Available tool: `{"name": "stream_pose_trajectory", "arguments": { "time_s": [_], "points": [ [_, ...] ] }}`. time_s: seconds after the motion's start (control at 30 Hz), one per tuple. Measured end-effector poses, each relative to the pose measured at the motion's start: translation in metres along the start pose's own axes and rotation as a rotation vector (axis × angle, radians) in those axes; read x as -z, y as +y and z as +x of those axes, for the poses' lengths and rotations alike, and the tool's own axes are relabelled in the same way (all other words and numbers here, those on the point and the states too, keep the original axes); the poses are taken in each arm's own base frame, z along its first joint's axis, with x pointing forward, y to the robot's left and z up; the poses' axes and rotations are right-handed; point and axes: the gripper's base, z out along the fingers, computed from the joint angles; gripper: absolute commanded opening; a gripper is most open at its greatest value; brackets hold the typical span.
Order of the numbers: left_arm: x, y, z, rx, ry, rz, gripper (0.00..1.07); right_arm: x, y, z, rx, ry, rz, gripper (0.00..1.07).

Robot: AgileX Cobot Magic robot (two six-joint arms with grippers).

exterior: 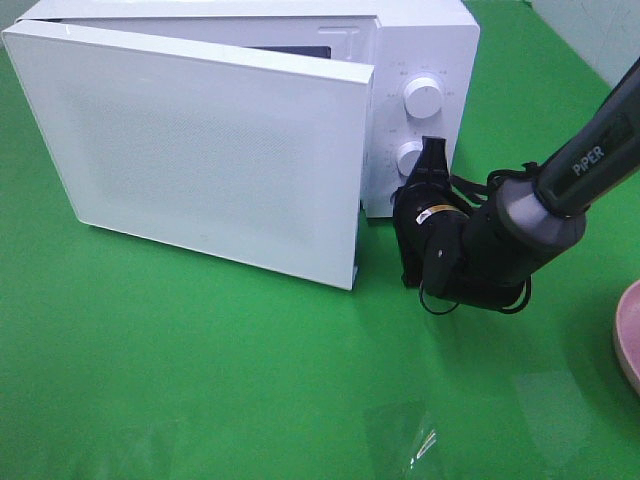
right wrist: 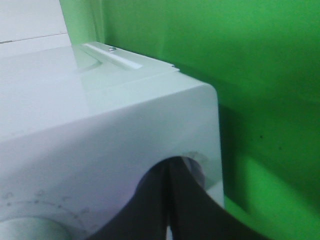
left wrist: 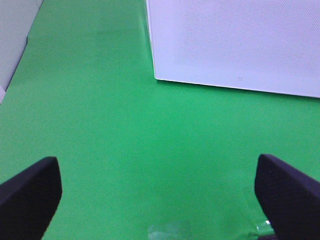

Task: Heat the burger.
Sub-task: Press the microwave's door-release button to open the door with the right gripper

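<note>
My right claw (exterior: 432,152), pressed together, has the microwave's (exterior: 440,45) lower knob (exterior: 407,158) right at its tips; left claw (left wrist: 160,194) spread, door (left wrist: 235,45) ahead.

Microwave (exterior: 430,40): inside screened by slightly open door (exterior: 210,150).
Pink plate (exterior: 630,335): cropped at frame edge, rim sliver only.
Lower dial (exterior: 407,157): partly masked by right claw (exterior: 433,150).
Left claw (left wrist: 160,195): fingers (left wrist: 30,197) clipped by frame.

light: bright, even | glare: sheen on green cloth (exterior: 420,440) | blur: right wrist close-up soft
</note>
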Motion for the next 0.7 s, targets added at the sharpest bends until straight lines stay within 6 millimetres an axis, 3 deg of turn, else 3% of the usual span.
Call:
{"name": "stream_pose_trajectory", "arguments": {
  "time_s": [0.7],
  "points": [
    [0.0000,0.0000,0.0000,0.000,0.000,0.000,0.98,0.0070,-0.0003,0.0030,0.009,0.009,-0.031,0.00]
  ]
}}
